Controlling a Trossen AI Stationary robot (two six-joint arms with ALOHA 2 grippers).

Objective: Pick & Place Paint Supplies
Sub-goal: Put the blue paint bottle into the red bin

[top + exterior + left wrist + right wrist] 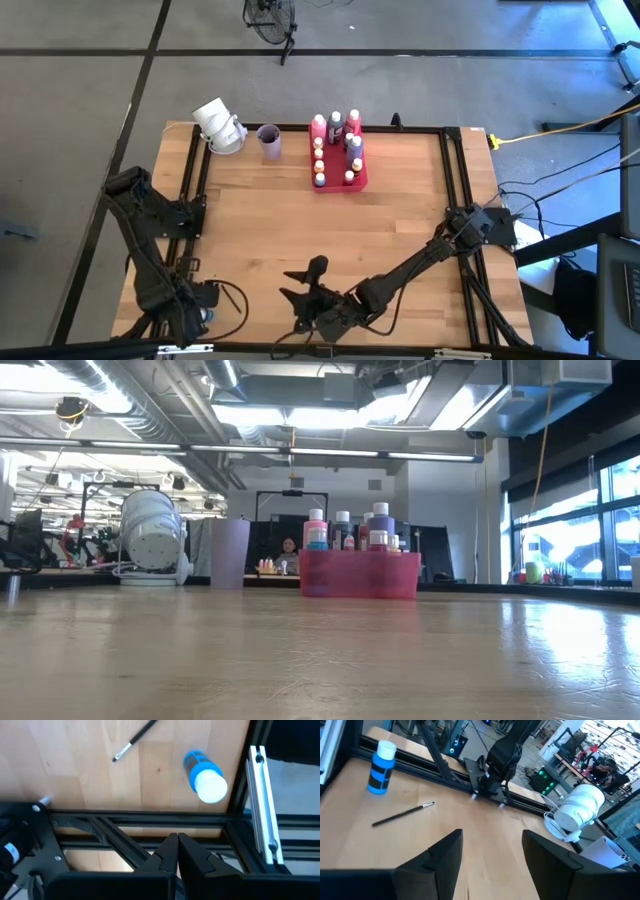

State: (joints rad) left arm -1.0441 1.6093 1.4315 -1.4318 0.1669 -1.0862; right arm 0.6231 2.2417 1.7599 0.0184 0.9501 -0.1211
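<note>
From above, bottles (335,125) fill the pink tray (362,183) at the bench's (400,215) far edge beside a lilac cup (269,141). The low view shows the tray nearly full. The left wrist view shows the left tool (177,840) pressed together, empty, near a stray blue bottle (204,776) and paintbrush (134,741). The right tool (491,852) stands spread, facing both leftovers.

You are looking at a wooden table (400,230) ringed by a black frame (455,170). A pink-red tray (360,181) is sitting near the far edge, with a lilac cup (269,141) standing just beside it and a white lamp (219,126) resting at the far left corner. A blue bottle (382,766) is standing near the left front corner, a brush (402,814) lying near it.
</note>
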